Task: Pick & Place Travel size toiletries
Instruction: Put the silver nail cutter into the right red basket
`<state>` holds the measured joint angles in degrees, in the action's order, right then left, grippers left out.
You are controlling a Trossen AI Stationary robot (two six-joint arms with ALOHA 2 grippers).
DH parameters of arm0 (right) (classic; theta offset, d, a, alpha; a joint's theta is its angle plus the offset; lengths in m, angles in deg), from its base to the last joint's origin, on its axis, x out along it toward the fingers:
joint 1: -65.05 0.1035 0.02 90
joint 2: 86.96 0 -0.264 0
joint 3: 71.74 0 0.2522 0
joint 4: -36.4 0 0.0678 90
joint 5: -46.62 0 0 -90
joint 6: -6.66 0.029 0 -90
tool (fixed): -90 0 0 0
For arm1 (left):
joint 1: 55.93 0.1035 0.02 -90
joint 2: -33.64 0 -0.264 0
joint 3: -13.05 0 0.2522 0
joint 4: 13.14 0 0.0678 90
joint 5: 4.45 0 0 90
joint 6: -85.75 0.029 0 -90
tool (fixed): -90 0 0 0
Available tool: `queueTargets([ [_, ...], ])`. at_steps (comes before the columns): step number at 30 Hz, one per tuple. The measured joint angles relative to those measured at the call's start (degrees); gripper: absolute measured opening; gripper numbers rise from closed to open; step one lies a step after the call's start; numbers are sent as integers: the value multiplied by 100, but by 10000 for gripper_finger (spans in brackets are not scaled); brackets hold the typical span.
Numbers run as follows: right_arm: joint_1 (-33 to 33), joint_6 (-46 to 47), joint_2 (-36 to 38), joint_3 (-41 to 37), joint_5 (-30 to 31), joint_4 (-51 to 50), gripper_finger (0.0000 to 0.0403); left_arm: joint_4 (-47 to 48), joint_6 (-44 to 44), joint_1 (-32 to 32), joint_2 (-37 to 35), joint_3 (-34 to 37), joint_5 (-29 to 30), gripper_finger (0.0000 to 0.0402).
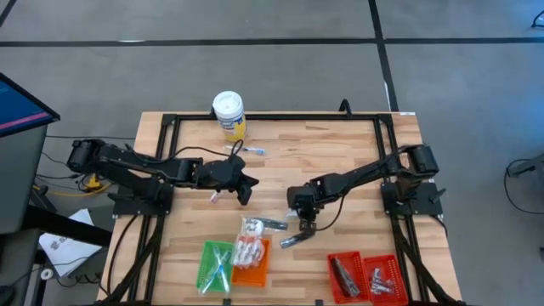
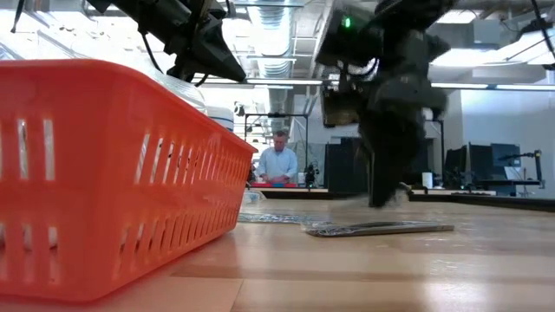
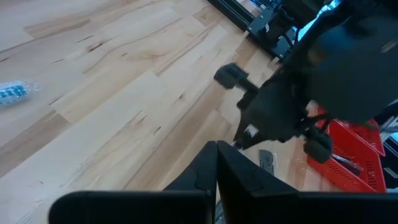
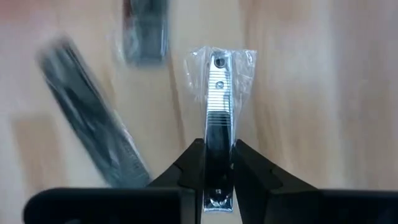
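My right gripper (image 1: 307,226) is over the table's near middle, shut on a silvery nail clipper (image 4: 217,106) in clear wrap. Beside it on the wood lie slim dark grey wrapped things. My left gripper (image 1: 246,189) hovers left of centre, its fingers (image 3: 216,163) shut with nothing showing between them. A thin pink-tinted stick (image 1: 214,197) lies just beside it. A blue-tinted stick (image 1: 252,150) lies near the far side. More items sit in the trays. My right gripper pinches the nail clipper between its two fingers (image 4: 189,163), on the clipper's long side edges at its rear half (image 4: 217,158). The fingers come from above, pointing down. Its front end and wrapper stick out past the fingertips; whether it touches the table, I cannot tell.
A green tray (image 1: 204,270) and an orange tray (image 1: 261,274) (image 2: 104,173) stand at the near edge, two red trays (image 1: 333,280) at the near right. A white-lidded tub (image 1: 229,115) stands at the far edge. A person (image 2: 279,160) is in the room behind.
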<state>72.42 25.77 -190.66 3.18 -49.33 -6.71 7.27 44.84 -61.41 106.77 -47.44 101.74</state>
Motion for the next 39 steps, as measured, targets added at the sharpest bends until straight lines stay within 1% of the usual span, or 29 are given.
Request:
queueTargets([
  [2,-17,383,193,129,93,-133,53,-8,-2,-19,-1,-2,2,0],
  [8,106,1661,966,165,409,-1099,53,-79,-142,-26,-1,-4,-1,0],
  [12,401,2596,1535,176,943,-1904,52,-128,-241,-26,-1,-4,1,0],
  [15,775,3326,1919,176,1310,-2483,52,-165,-426,-26,-1,-4,4,0],
  [19,1564,4427,2349,124,1679,-3108,52,-263,-729,-28,-1,-4,56,0],
  [22,2322,5498,2599,-53,1800,-3397,52,-425,-992,-111,-1,-4,234,0],
  [27,3848,7521,2652,-154,1814,-4021,52,-732,-1188,-353,-1,-4,593,0],
  [32,5221,9400,2501,-152,1837,-4128,52,-995,-1364,-616,-1,-4,974,0],
  [36,5982,10381,2316,-150,1797,-4006,52,-1075,-1489,-785,-1,-4,1170,0],
  [39,6236,10502,2133,-142,1615,-3690,52,-1102,-1559,-879,-1,-4,1253,0],
])
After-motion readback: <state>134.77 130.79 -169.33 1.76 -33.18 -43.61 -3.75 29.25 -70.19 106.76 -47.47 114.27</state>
